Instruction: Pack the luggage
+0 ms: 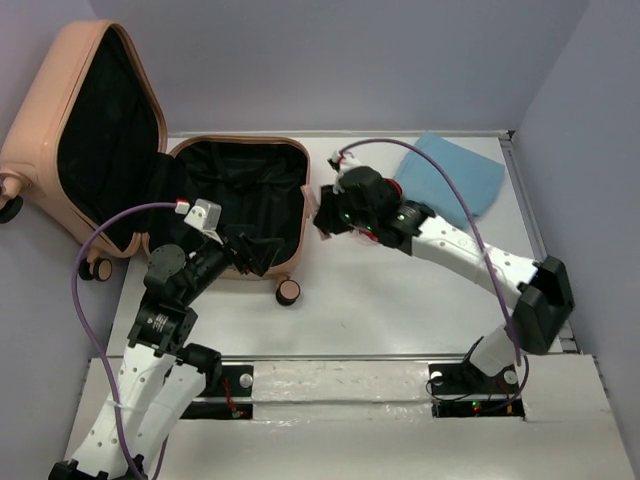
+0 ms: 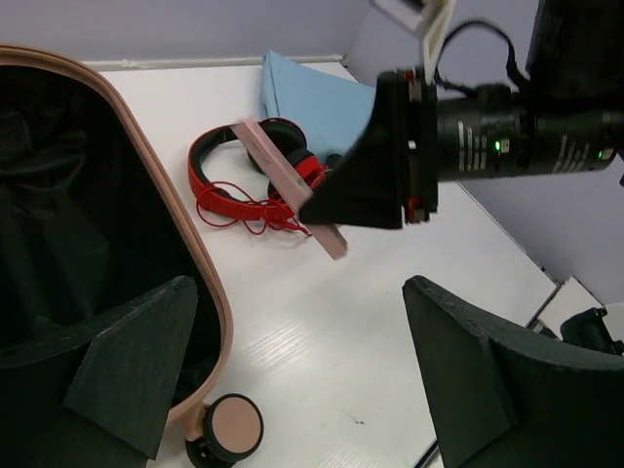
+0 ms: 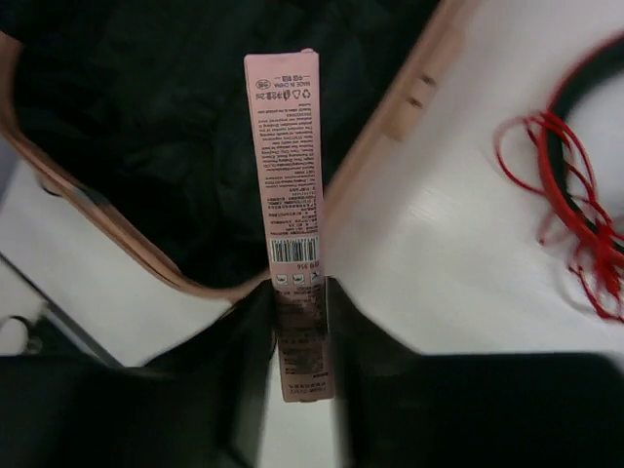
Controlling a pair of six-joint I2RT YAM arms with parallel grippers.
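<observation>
The peach-pink luggage (image 1: 90, 60) lies open at the back left, its black-lined lower half (image 1: 240, 180) flat on the table and its lid propped up. My right gripper (image 1: 325, 215) is shut on a slim pink box (image 3: 290, 195) and holds it in the air just over the luggage's right rim (image 3: 409, 107). The box also shows in the left wrist view (image 2: 283, 175). My left gripper (image 1: 250, 258) is open and empty at the luggage's near right corner, by a wheel (image 2: 232, 427).
Red headphones (image 2: 229, 180) with a tangled red cord lie on the white table right of the luggage. A blue folded cloth (image 1: 455, 175) lies at the back right. Another wheel (image 1: 288, 292) sits at the luggage's near edge.
</observation>
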